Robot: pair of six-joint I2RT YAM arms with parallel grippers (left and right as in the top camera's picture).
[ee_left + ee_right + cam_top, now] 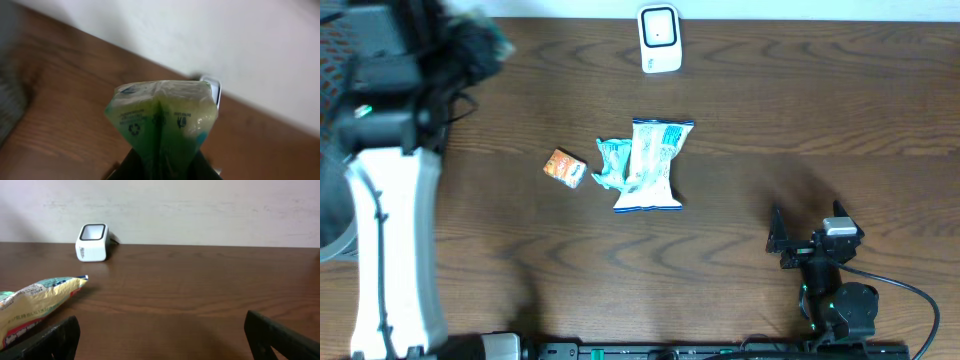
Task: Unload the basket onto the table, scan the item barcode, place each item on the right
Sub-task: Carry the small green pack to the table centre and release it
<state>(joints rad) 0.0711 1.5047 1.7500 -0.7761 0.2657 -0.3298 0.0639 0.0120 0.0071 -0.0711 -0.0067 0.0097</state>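
My left gripper (162,169) is shut on a green snack packet (162,120), holding it up with its sealed end and recycling marks facing the camera. Behind the packet peeks the white barcode scanner (213,91). From overhead the left arm is blurred at the back left, and a bit of the green packet (498,40) shows at its gripper (472,50), left of the scanner (659,38). My right gripper (808,225) rests open at the front right, with nothing between its fingers (55,337). In its view the scanner (92,242) stands far off by the wall.
A white-and-blue snack bag (652,165), a teal packet (610,165) and a small orange packet (564,167) lie mid-table. The bag's end (35,297) shows at the left of the right wrist view. A wall runs behind the table's far edge.
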